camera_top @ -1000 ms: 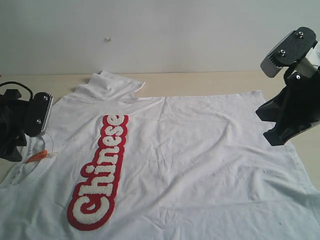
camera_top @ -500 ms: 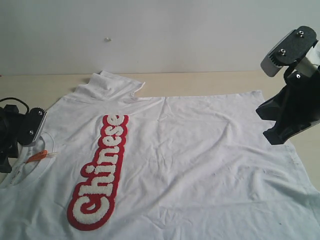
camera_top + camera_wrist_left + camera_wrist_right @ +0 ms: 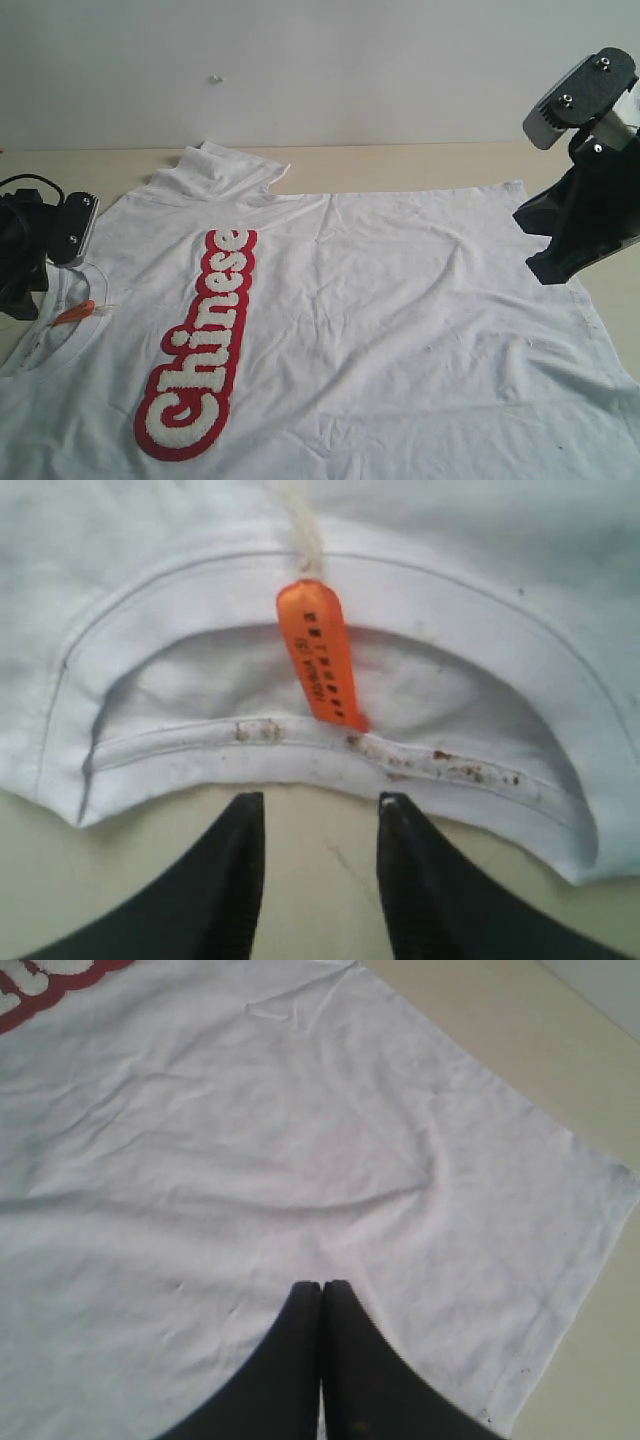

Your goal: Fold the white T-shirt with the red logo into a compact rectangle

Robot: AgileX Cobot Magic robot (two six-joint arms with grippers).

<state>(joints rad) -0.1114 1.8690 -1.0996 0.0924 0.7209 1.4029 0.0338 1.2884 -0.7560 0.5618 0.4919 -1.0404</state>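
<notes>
Poising left hand [image 3: 320, 800], jaws parted, at collar [image 3: 300, 752] of white T-shirt [image 3: 400, 330] for a pinch; hovering right hand [image 3: 322, 1286], closed, over hem [image 3: 560, 1290].

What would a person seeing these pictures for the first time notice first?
The long red fuzzy logo spelling "Chinese" stands out, left of middle on the wrinkled white cotton T-shirt spread flat. The small orange neck tag at its collar is bright too, just ahead of the left gripper.

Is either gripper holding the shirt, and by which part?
Neither. Left gripper is open just short of the collar; right gripper is shut over the white T-shirt, pinching no fabric.
</notes>
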